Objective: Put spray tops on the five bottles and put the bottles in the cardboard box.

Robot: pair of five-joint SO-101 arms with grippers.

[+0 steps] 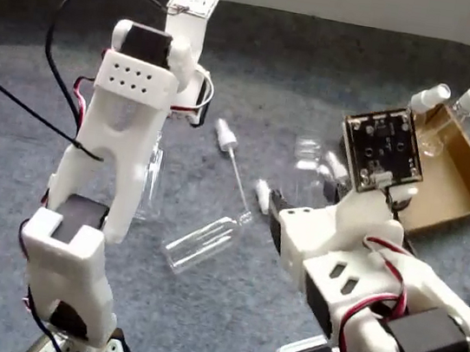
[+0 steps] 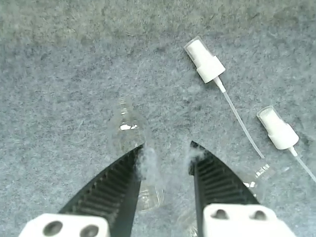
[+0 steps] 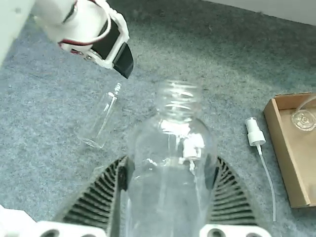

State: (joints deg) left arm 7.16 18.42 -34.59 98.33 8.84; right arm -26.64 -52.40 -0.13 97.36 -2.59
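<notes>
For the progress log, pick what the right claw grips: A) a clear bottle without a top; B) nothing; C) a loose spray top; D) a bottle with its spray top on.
A: the right claw clamps a clear bottle whose threaded neck is bare.

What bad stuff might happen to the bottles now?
The open bottle clamped in the right jaws looks smooth, so it may slip. The bottle lying on its side could roll if an arm bumps it. The spray top has a long thin tube that might bend or miss a neck.
</notes>
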